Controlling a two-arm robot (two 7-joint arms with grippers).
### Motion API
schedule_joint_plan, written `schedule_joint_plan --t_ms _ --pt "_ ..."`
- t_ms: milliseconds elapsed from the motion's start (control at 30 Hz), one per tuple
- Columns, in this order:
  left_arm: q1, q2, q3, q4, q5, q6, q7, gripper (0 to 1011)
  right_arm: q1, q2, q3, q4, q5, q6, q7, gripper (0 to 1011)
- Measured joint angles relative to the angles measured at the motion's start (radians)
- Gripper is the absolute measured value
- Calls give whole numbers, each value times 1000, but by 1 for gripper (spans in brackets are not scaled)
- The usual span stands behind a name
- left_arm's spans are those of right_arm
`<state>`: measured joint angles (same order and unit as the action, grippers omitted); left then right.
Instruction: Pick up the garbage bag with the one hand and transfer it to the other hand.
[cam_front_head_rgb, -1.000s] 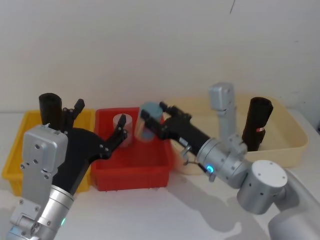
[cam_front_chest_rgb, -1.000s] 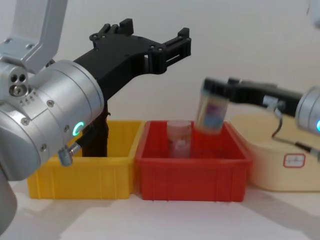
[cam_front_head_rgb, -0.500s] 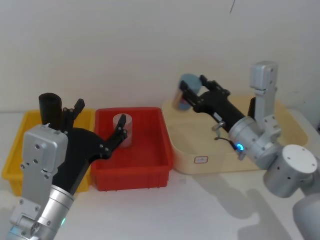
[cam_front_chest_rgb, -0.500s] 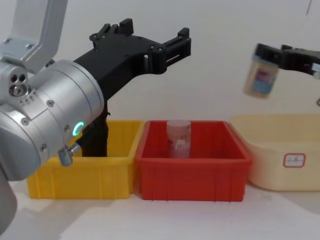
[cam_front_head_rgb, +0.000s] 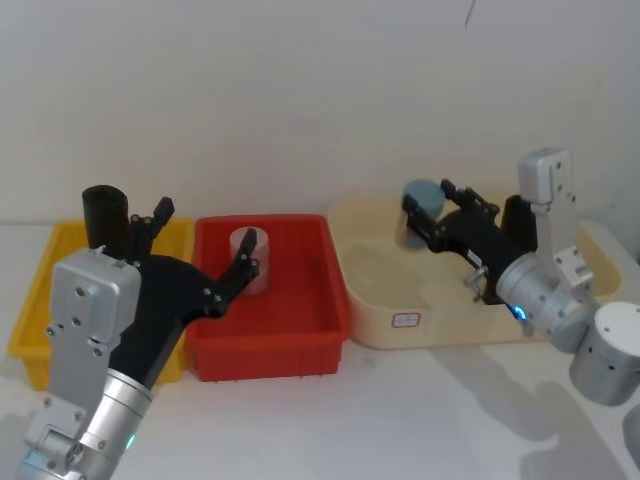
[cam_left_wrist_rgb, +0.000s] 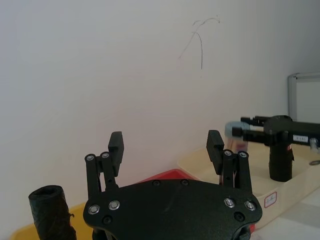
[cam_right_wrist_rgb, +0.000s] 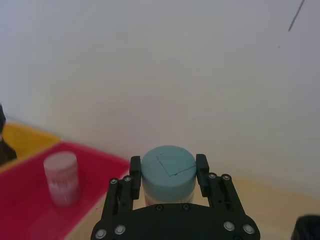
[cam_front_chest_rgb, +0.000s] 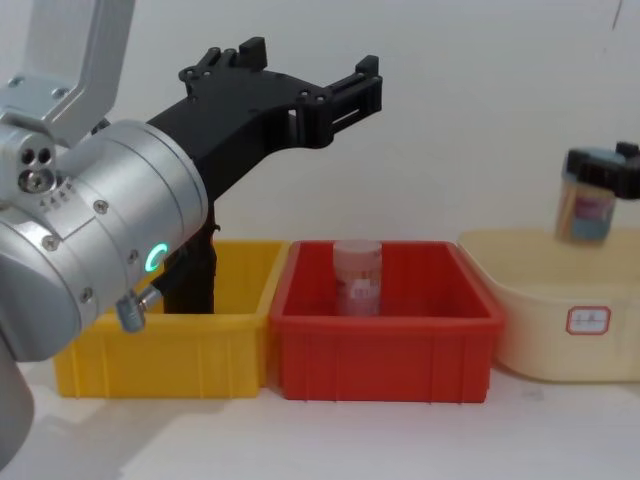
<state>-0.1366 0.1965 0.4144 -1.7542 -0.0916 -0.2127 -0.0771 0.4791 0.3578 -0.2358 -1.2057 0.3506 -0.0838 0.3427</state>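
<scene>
A black roll, the garbage bag (cam_front_head_rgb: 103, 215), stands upright in the yellow bin (cam_front_head_rgb: 30, 330); it also shows in the left wrist view (cam_left_wrist_rgb: 50, 212). A second black roll (cam_front_head_rgb: 515, 222) stands in the cream tub (cam_front_head_rgb: 450, 325). My left gripper (cam_front_head_rgb: 200, 240) hangs open and holds nothing, above the yellow and red bins, close beside the first roll. My right gripper (cam_front_head_rgb: 422, 205) is shut on a jar with a blue-grey lid (cam_right_wrist_rgb: 168, 167), held over the cream tub's back left part.
A pale pink jar (cam_front_head_rgb: 246, 258) stands at the back of the red bin (cam_front_head_rgb: 270, 350), between the yellow bin and the cream tub. The three containers sit side by side against a white wall. Bare white table lies in front of them.
My right gripper has carried the lidded jar from above the red bin rightward to above the cream tub. The left arm has stayed still.
</scene>
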Motion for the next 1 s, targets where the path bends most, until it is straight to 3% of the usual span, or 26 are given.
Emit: schedule_joint_plan --t_ms 333,567,800,1000 --pt "0 0 0 0 0 0 0 1000 -6 26 -31 46 -49 7 35 642" --pt "0 0 0 0 0 0 0 1000 -14 31 -36 60 -63 11 47 840" --pt "0 0 0 0 0 0 0 1000 -23 26 -18 50 -59 9 48 1001" --pt "0 0 0 0 0 0 0 1001 -38 19 6 11 -37 12 46 1001"
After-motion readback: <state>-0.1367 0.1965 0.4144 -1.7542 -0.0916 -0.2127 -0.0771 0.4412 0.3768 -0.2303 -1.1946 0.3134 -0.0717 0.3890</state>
